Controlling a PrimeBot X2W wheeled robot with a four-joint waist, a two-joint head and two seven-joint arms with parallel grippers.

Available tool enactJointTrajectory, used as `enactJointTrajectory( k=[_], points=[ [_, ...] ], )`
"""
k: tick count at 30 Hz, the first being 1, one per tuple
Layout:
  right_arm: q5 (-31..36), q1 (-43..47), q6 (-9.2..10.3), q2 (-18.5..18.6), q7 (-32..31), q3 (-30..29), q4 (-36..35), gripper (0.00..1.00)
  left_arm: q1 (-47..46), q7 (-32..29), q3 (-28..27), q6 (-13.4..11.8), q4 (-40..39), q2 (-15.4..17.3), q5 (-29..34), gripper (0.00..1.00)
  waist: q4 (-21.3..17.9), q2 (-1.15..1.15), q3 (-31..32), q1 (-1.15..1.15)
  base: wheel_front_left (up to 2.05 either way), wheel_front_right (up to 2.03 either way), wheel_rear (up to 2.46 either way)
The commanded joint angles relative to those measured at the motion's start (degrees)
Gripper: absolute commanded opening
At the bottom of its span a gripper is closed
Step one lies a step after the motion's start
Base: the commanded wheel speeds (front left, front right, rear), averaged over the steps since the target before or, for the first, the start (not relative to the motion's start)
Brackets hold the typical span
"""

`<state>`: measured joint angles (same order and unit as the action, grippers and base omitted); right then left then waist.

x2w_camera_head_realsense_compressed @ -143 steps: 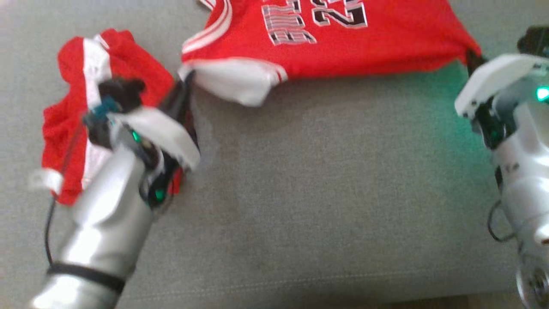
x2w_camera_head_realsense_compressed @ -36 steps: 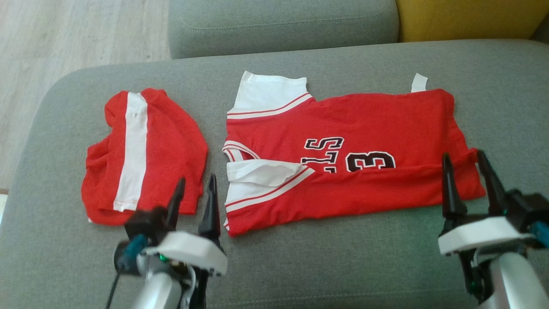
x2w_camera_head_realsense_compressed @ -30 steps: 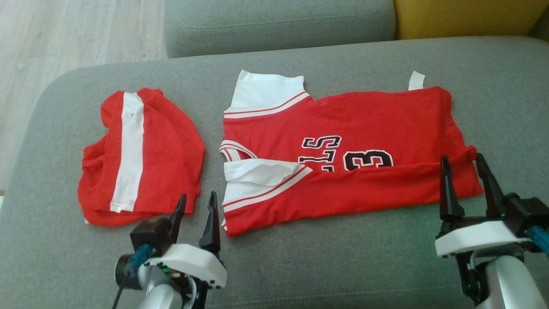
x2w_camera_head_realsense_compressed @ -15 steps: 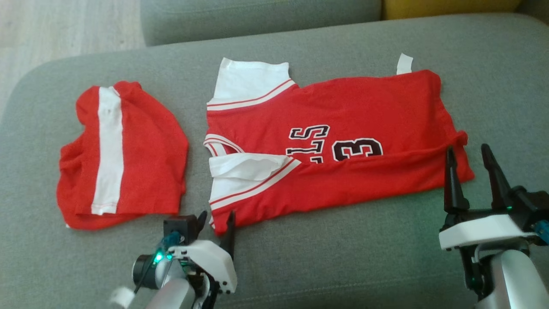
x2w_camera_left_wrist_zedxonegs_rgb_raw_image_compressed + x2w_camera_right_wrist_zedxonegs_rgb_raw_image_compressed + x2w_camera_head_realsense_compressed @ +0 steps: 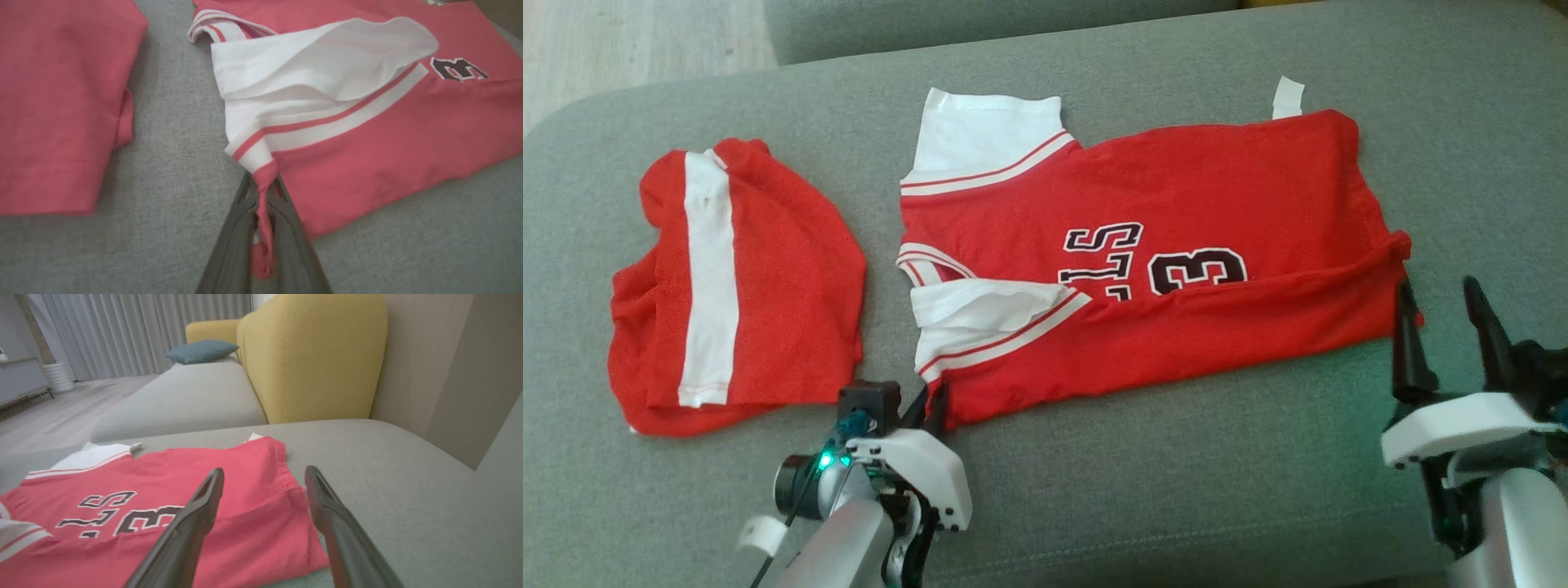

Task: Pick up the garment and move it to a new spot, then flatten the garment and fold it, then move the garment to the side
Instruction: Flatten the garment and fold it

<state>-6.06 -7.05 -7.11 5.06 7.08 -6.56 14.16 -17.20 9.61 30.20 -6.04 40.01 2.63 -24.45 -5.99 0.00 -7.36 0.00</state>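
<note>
The garment (image 5: 1176, 188), a red jersey with white sleeves and black lettering, lies spread on the grey sofa seat (image 5: 1176, 474) with its near edge folded over. My left gripper (image 5: 931, 402) is shut on the jersey's near-left corner. The left wrist view shows red hem cloth pinched between that left gripper's (image 5: 263, 185) fingers, with the garment (image 5: 367, 155) stretching away to the right. My right gripper (image 5: 1436, 304) stands open just in front of the jersey's near-right corner. In the right wrist view the right gripper (image 5: 263, 473) has the garment's (image 5: 163, 477) hem behind its spread fingers.
Red shorts (image 5: 760, 278) with a white stripe lie folded left of the jersey, close to my left gripper; these shorts (image 5: 53, 102) also sit at the left of the left wrist view. A yellow backrest (image 5: 310, 355) and a blue cushion (image 5: 202, 351) stand beyond. Wooden floor (image 5: 621, 41) lies far left.
My left gripper has moved right to the jersey's near-left corner and shut on it. The right gripper stays open. The camera has shifted.
</note>
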Motion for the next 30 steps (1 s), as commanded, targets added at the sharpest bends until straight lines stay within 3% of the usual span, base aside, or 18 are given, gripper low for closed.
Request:
enactJointTrajectory(
  k=[1,7,12,24,30],
  points=[
    [0.83,-2.80,-0.37,0.48,-0.75,0.37,-0.87,1.00,-2.22,1.29,-1.73,-0.02,-1.96,0.36,-0.15,0.00,0.22,0.00,0.07,0.00,0.00,0.00,0.00],
    [-2.39,-6.10,-0.37,-1.70,-7.86,-7.97,6.73,1.00,-3.92,4.53,-0.79,-0.74,-8.07,1.35,3.20,0.00,1.49,0.00,0.12,0.00,0.00,0.00,0.00],
    [0.79,-9.75,-0.37,-2.07,-11.34,-11.87,13.44,1.00,-4.16,4.95,-0.21,-1.29,-12.67,1.97,4.70,0.00,2.38,0.00,-0.94,0.00,0.00,0.00,0.00],
    [8.44,-18.69,-0.37,-2.17,-12.75,-19.52,24.51,1.00,-4.84,3.81,0.49,-2.30,-18.97,3.85,5.71,0.00,4.34,0.00,-5.78,0.00,0.00,0.00,0.00],
    [9.39,-21.44,-0.37,-2.17,-13.83,-20.58,27.68,1.00,-5.42,3.39,0.35,-2.81,-20.53,4.77,6.00,0.00,4.47,0.00,-7.32,0.00,0.00,0.00,0.00]
  ],
)
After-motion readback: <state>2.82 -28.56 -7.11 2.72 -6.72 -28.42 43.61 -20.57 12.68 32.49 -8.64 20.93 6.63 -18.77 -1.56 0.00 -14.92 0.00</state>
